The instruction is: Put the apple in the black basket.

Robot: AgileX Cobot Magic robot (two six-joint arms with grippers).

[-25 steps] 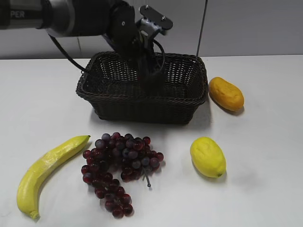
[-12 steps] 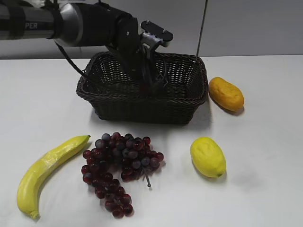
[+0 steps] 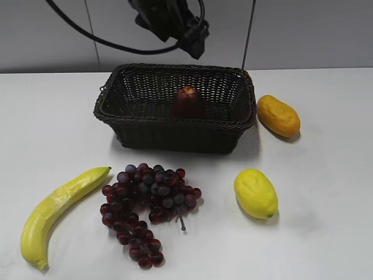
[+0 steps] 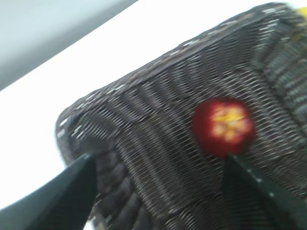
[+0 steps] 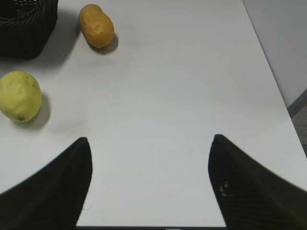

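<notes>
**Apple lies in the basket, both grippers hold nothing**

Since the apple (image 3: 187,101) rests on the floor of the black basket (image 3: 145,132), a little toward the far wall and near the middle of it, I judge that the task is nearly or fully complete. It looks dark maroon-red, a bit narrower at one end, with a paler yellowish dimple facing up, clear in the left wrist view (image 4: 223,126).

If it must be taken again, I expect a firm, smooth and rather heavy fruit. The skin is probably slippery and can bruise, so the fingers should close on the widest part, from two opposite sides, with moderate force.

Above the basket, the left gripper (image 4: 158,191) hangs with its fingers spread apart and nothing between them. Well to the right of the basket, the right gripper (image 5: 148,184) is over bare table (image 5: 168,96), also spread and holding nothing.
</notes>
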